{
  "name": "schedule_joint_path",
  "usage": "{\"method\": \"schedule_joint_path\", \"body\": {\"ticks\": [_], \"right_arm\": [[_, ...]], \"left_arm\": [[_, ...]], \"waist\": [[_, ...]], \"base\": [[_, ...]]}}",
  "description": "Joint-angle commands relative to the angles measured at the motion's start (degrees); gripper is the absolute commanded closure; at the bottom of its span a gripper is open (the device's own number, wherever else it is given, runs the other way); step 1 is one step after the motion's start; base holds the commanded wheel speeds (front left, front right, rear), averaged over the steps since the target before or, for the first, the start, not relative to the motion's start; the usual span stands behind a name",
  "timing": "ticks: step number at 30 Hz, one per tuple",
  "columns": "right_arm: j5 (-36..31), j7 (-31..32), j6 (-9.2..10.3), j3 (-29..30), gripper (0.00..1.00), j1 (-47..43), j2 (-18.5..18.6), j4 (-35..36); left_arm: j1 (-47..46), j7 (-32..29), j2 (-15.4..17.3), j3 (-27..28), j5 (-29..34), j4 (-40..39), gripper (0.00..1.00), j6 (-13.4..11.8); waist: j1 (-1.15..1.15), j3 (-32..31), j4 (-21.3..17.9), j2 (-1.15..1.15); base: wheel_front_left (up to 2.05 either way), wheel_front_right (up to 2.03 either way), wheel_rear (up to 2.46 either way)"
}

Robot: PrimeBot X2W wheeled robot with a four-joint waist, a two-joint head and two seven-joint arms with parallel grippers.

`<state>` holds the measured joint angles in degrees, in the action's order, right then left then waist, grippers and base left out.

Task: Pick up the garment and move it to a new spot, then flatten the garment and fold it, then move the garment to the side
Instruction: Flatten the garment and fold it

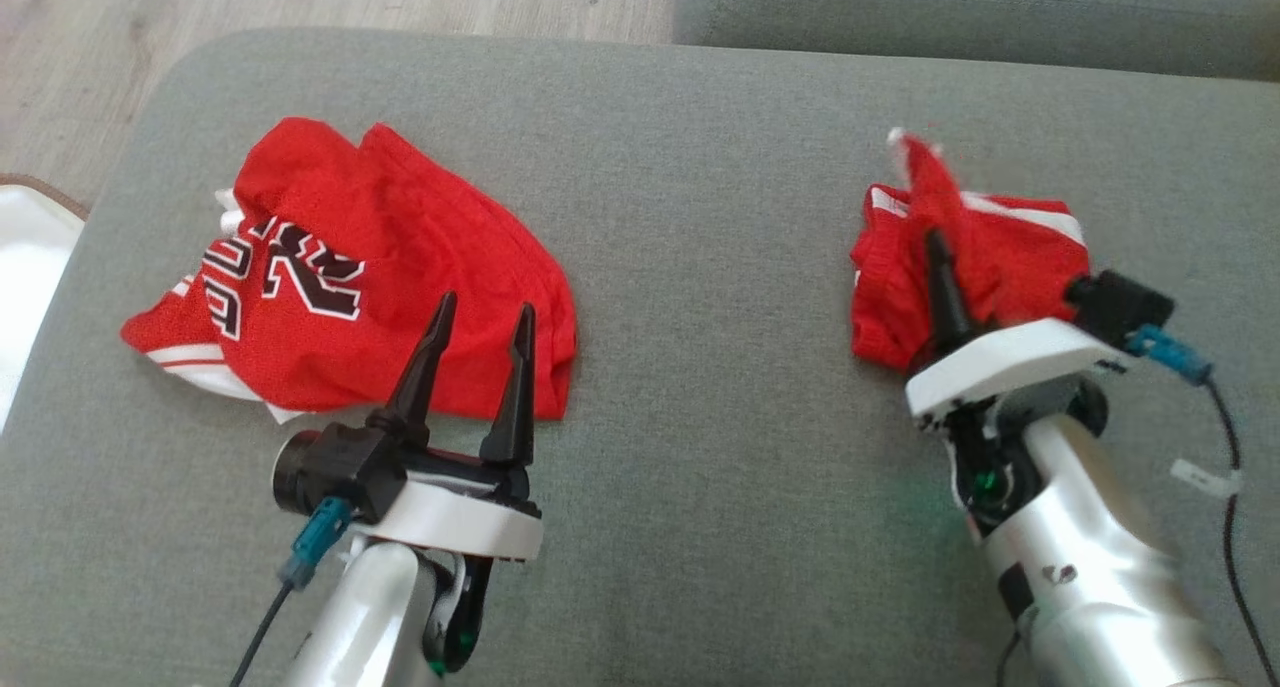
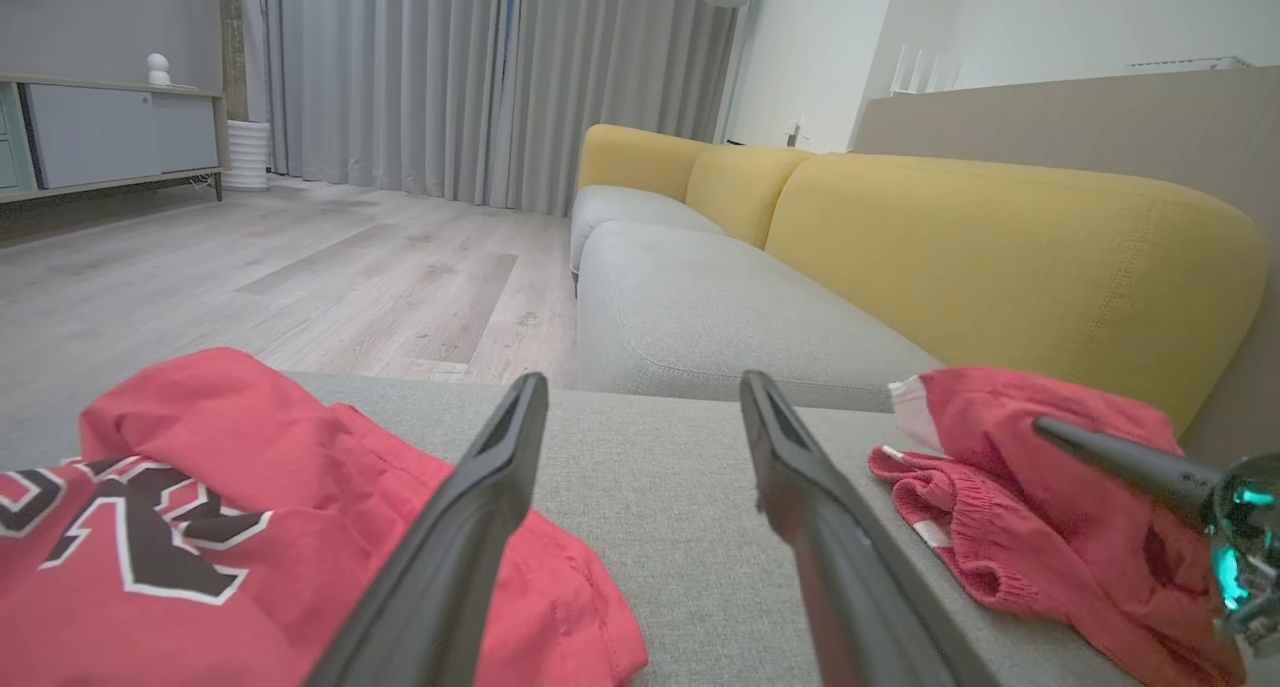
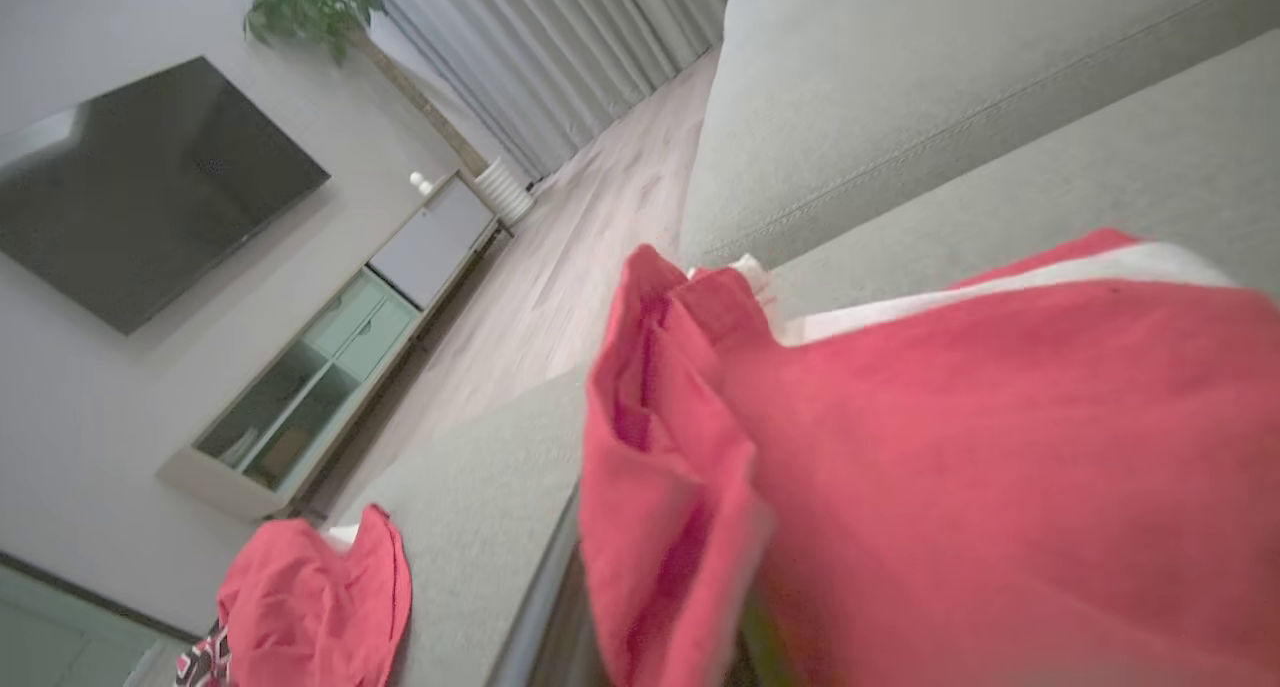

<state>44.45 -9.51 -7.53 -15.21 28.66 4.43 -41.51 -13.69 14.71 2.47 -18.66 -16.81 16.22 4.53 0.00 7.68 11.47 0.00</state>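
A grey sofa cushion [image 1: 700,267] carries two red garments. Lower left, the left end effector [image 1: 487,312] gapes wide, empty, at the near edge of the lettered jersey [image 1: 400,237]. Centre right, the right end effector [image 1: 938,252] pinches the bunched, white-striped garment [image 1: 1010,257].

The head camera looks steeply down on the grey cushion [image 1: 700,167]. The left wrist camera sits low, facing across it toward the yellow sofa back [image 2: 1000,257]. The right wrist camera, rolled sideways, crowds the red shorts [image 3: 1000,467], which all three views share.
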Motion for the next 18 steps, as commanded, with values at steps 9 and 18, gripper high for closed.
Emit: {"method": "schedule_joint_path", "body": {"ticks": [9,18], "right_arm": [[-1.04,-0.79,0.04,-16.14,0.0,1.92,0.53,-2.06],[-1.04,-4.61,0.04,-22.02,0.0,3.01,4.19,2.98]], "left_arm": [[-0.59,0.29,0.41,2.63,-0.49,-1.48,0.0,-0.52],[-0.89,0.29,0.41,4.47,0.14,-2.28,0.0,-0.31]], "waist": [[0.0,-0.47,-1.1,0.0],[0.0,-1.72,-5.34,0.0]], "base": [[0.0,0.0,0.0],[0.0,0.0,0.0]]}}
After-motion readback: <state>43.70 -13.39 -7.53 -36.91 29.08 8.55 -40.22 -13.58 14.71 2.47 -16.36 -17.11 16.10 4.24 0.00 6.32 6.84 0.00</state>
